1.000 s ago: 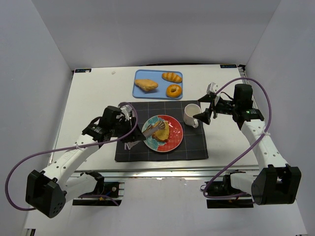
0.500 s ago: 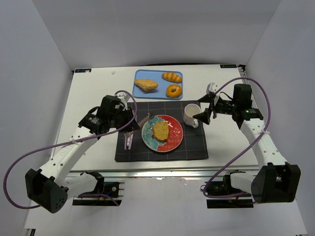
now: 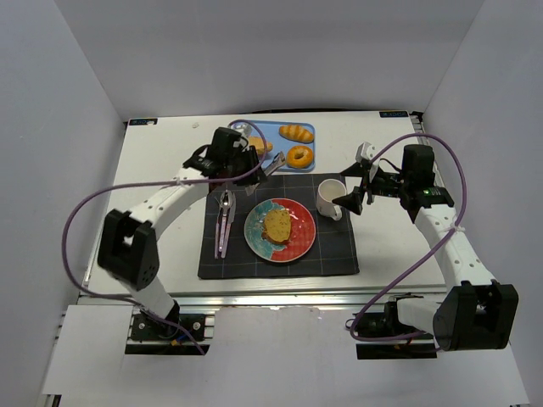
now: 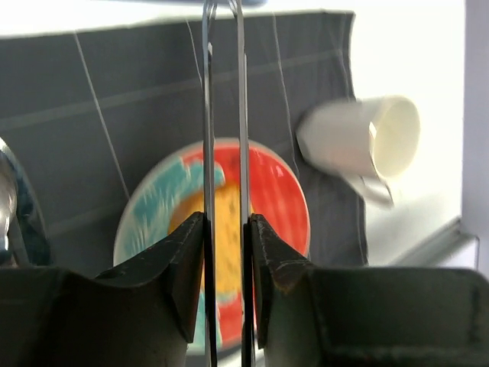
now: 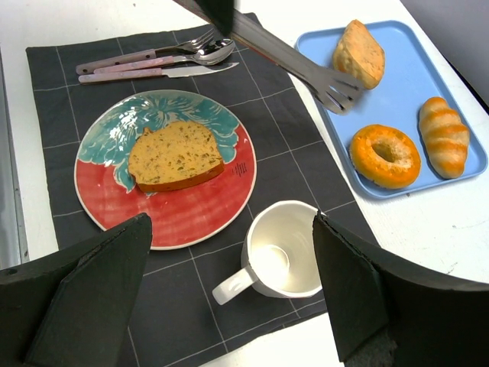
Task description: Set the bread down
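The left arm [image 3: 170, 197] reaches across the white worktop [image 3: 153, 144], its jaws closed narrow on tongs [image 5: 306, 69] whose tips hang at the near edge of a blue tray [image 5: 397, 95] of pastries [image 5: 445, 136]. On the dark mat [image 3: 335, 254], cutlery [image 3: 224, 222] lies left of a plate [image 3: 301, 243] carrying the bread [image 3: 277, 224]. A mug [image 3: 329, 197] stands right of the plate, and the right arm [image 3: 450, 242] hovers just beside it, jaws spread wide and holding nothing.

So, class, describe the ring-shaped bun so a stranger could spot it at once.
Find the blue tray at the far edge of the table. Of the three pieces on it, the ring-shaped bun is nearest the mug and the only one with a hole.
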